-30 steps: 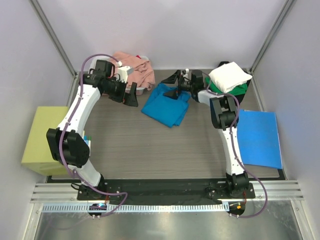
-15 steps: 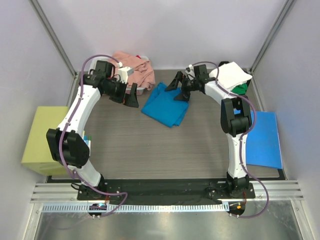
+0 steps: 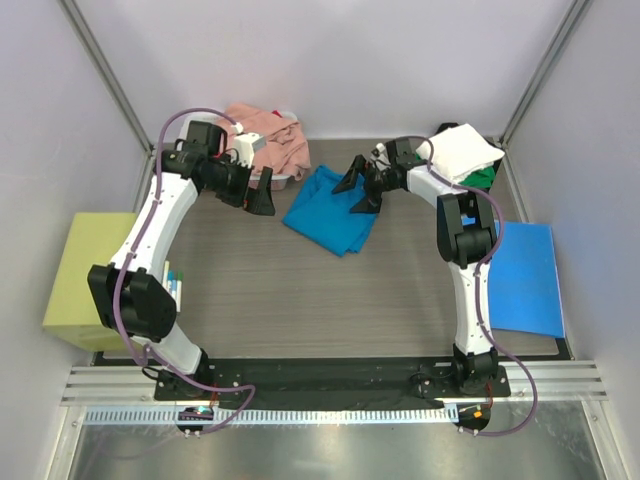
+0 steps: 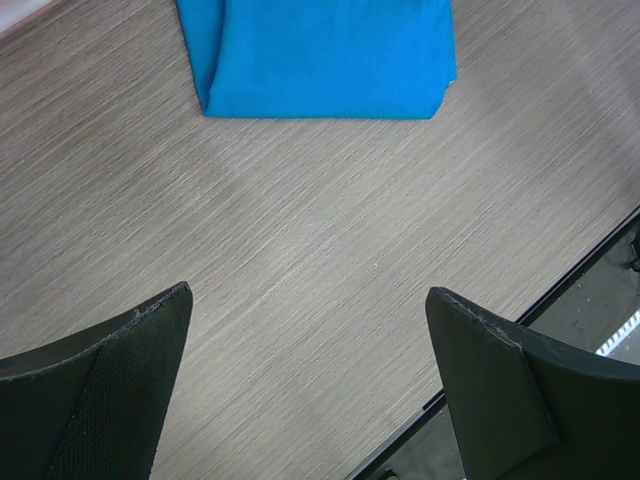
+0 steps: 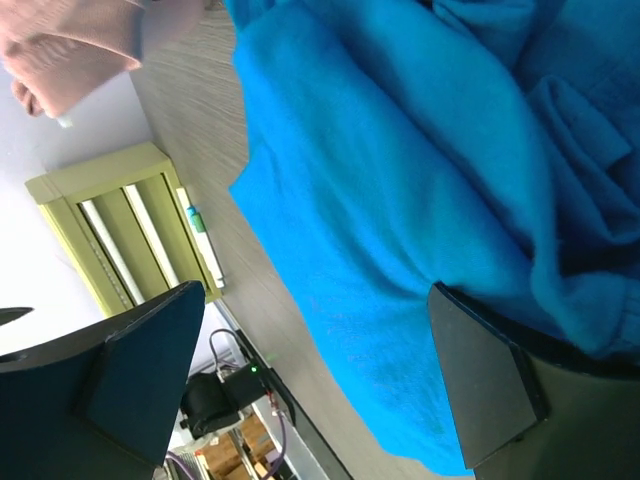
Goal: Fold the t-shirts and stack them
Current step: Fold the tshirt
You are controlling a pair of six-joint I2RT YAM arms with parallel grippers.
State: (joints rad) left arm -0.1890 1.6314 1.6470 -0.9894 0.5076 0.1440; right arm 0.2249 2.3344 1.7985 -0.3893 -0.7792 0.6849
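The left gripper [image 3: 265, 192] is open above the bare table [image 3: 300, 290], holding nothing. The right gripper [image 3: 357, 190] is open over the teal-blue t-shirt [image 3: 328, 218], which lies folded at the table's far centre.

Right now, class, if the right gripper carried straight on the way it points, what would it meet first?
The blue t-shirt. It fills the wrist view between the open fingers of the right gripper, so it most likely comes first, though how far off it lies is unclear.
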